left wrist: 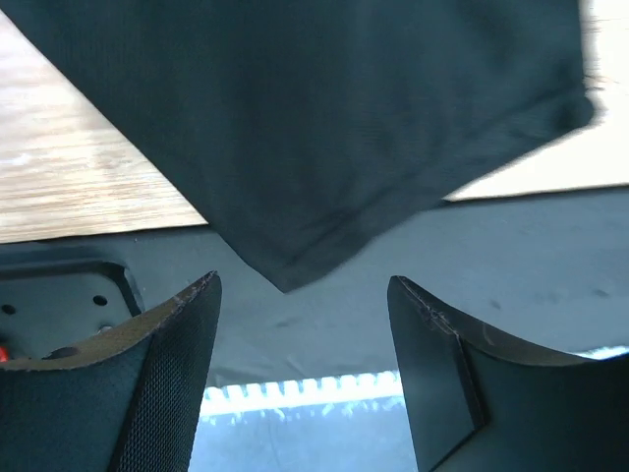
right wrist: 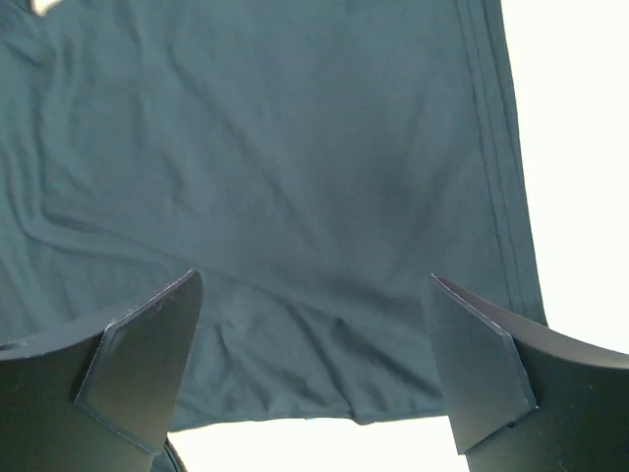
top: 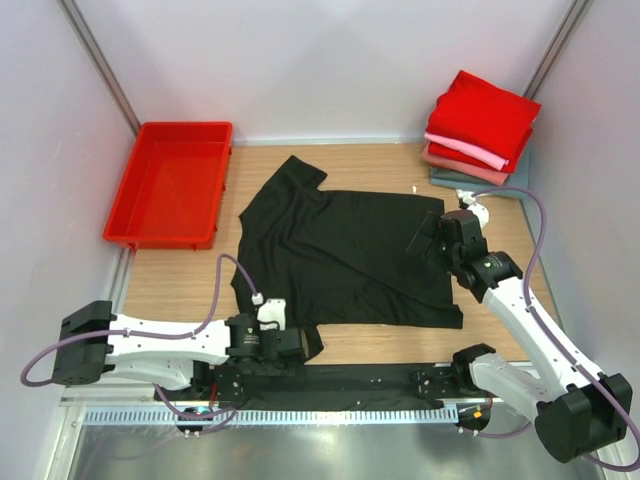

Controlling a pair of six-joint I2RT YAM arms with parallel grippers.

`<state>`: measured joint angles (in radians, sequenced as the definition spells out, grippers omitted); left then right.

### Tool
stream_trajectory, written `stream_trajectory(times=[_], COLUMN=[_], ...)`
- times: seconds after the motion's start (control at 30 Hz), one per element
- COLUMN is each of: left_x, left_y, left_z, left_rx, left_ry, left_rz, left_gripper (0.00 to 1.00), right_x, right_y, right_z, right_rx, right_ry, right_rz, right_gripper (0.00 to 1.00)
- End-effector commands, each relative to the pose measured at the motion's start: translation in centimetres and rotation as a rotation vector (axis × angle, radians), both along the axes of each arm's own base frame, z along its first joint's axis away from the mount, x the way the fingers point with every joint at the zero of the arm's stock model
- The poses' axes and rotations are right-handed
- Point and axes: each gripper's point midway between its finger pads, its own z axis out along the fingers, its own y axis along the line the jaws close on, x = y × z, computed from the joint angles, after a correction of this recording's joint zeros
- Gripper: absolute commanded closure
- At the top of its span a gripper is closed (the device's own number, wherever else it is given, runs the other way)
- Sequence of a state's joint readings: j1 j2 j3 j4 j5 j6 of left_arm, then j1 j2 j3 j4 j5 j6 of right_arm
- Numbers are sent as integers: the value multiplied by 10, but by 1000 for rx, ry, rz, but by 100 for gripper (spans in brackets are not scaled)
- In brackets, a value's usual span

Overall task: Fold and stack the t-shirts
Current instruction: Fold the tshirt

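**Left claw and right claw gape over the black t-shirt**

Dark padded fingers fill the bottom of the left wrist view, spread wide with nothing pinched between them; a pointed corner of the black cloth reaches just to the gap between their tips, lying partly on the pale wood of the bench and partly on the black strip along the near edge. From above, this claw sits low at the shirt's near left sleeve, the arm stretched across from the left.

The right claw's jaws also stand apart and hold nothing; black cloth fills the space beyond them, faintly wrinkled, with the stitched hem running down the right side of that view. From above, this claw hangs over the far right corner of the shirt, at the hem.

The black t-shirt lies spread flat in the middle of the bench, neck to the left, hem to the right, one sleeve pointing to the far wall and the other to the near edge.

In the far right corner stands a stack of folded shirts: a bright red one on top, a pink one under it, then a dusty-rose one, and a grey-teal one at the bottom; just beyond the black shirt's far right corner.

A red tray sits at the far left, just beside the shirt's far sleeve but not touching it.
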<state>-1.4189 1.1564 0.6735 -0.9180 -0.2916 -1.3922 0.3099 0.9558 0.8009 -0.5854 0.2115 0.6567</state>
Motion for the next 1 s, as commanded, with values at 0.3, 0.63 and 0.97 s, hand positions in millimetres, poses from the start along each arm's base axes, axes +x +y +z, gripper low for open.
stream_trajectory(times=[0.3, 0.63, 0.97], left_x=[-5, 35, 60], left_y=[-8, 14, 67], left_z=[-45, 26, 111], left_rx=[-58, -8, -148], left_ry=[28, -210, -344], left_rz=[94, 71, 125], left_gripper=[37, 100, 100], right_x=[-11, -42, -105], right_y=[6, 29, 63], right_z=[0, -12, -41], right_rx=[58, -82, -165], right_ry=[11, 115, 259], right_rz=[4, 50, 153], right_gripper=[0, 0, 0])
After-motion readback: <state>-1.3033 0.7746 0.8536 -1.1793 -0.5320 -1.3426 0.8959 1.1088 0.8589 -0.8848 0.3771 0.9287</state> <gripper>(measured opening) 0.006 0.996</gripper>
